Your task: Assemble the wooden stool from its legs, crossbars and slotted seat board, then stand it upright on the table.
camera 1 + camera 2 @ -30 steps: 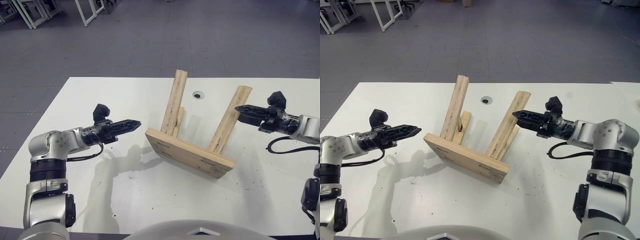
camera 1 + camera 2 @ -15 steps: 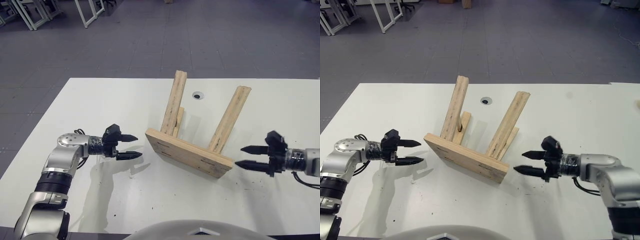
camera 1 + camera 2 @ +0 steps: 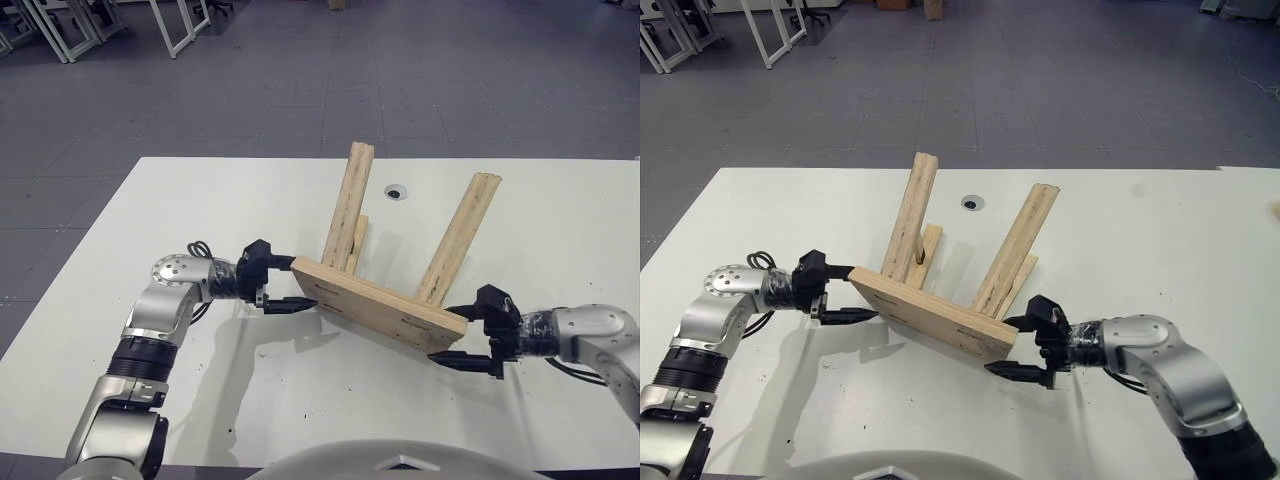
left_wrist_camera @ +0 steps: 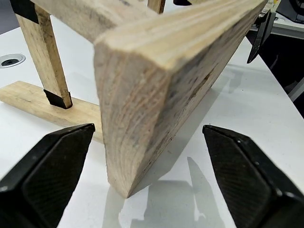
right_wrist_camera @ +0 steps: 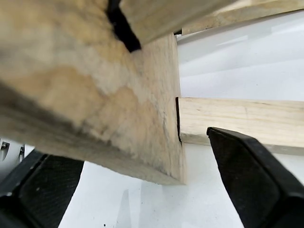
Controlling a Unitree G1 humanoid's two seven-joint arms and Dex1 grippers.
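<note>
The wooden stool lies tipped on the white table [image 3: 200, 200], its seat board [image 3: 380, 305] standing on one long edge. Two legs [image 3: 348, 200] [image 3: 460, 235] slant up and away from me. My left gripper [image 3: 298, 283] is open around the board's left end [image 4: 142, 109], with its fingers [image 4: 42, 175] clear of the wood on both sides. At the board's right end [image 5: 95, 95] my right gripper [image 3: 452, 337] is open too, one finger above the corner and one below. A lower leg [image 5: 237, 118] rests on the table behind the board.
A round cable hole [image 3: 397, 189] sits in the table just beyond the stool. Grey floor lies past the table's far edge, with white table frames [image 3: 60, 25] at the far left. Bare tabletop stretches left, right and in front of the stool.
Both grippers have opened and dropped toward the table. They closed in from the sides until their fingers straddle the two ends of the seat board. The stool has not moved.
</note>
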